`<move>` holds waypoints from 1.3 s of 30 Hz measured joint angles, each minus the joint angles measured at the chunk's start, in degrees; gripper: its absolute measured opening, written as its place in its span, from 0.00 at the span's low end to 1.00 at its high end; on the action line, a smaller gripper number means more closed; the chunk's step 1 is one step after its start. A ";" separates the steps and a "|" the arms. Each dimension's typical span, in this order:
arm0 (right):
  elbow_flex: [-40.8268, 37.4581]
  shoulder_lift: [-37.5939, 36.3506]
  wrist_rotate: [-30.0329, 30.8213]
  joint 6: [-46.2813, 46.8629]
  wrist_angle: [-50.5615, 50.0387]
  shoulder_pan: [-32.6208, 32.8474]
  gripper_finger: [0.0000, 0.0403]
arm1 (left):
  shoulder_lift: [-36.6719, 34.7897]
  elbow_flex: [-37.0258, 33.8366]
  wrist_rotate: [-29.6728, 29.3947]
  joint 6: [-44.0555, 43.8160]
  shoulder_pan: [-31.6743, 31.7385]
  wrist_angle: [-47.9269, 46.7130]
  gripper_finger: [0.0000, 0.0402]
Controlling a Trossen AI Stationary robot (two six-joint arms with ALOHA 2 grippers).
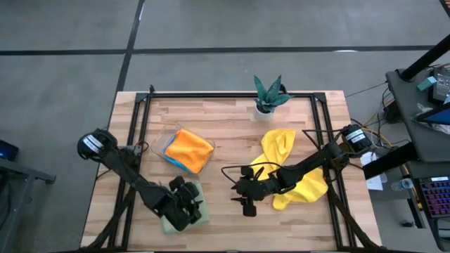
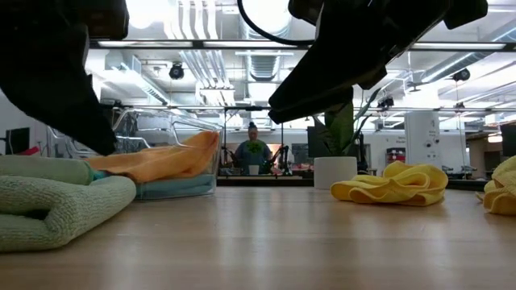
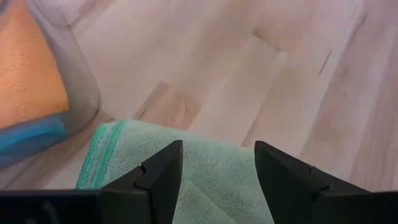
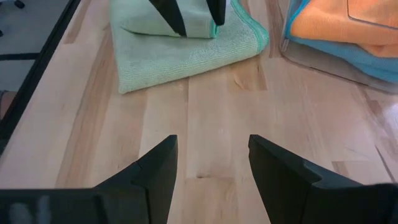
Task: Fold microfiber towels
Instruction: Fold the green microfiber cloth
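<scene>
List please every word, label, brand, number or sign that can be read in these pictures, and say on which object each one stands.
No text can be read in any view.
The pale green towel, the orange towel, the yellow towels and the clear tray carry no visible print.
The plant's white pot shows no label.
The equipment in the room behind the table, in the low view, may carry markings, but they are too small and blurred to read.

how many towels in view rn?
4 for sure: orange towel on blue towel in the clear tray, pale green towel under the left gripper, yellow towel right of centre. The yellow heap may hide another.
</scene>
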 joint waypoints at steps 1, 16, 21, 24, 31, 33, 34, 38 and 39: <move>0.00 0.00 0.00 -0.16 0.01 0.00 0.47 | 0.38 0.33 0.46 -0.05 0.00 -0.46 0.46; -0.17 0.00 0.00 -1.72 0.14 -0.26 0.47 | 0.47 0.52 6.13 -1.45 -0.04 -5.62 0.40; -0.19 0.00 0.00 -2.64 0.14 -0.28 0.47 | 0.47 0.35 9.86 -1.48 -0.07 -5.46 0.24; -0.20 0.00 0.00 -2.65 0.14 -0.26 0.47 | 0.47 0.20 9.88 -1.44 -0.09 -5.48 0.12; -0.20 0.00 0.02 -2.67 0.14 -0.28 0.47 | 0.39 0.74 11.56 -0.48 -0.38 -5.70 0.01; -0.22 0.00 0.01 -2.68 0.14 -0.28 0.47 | -0.26 1.89 12.62 -0.37 -1.14 -5.63 0.00; -0.22 0.00 0.02 -2.68 0.14 -0.27 0.47 | -0.69 2.53 12.90 -0.37 -1.66 -5.61 0.00; -0.22 0.00 0.02 -2.69 0.14 -0.28 0.47 | -1.61 4.24 16.09 -1.34 -4.03 -5.51 0.00; -0.22 0.00 0.02 -2.69 0.14 -0.26 0.47 | -1.80 4.39 17.26 -1.48 -4.74 -5.61 0.00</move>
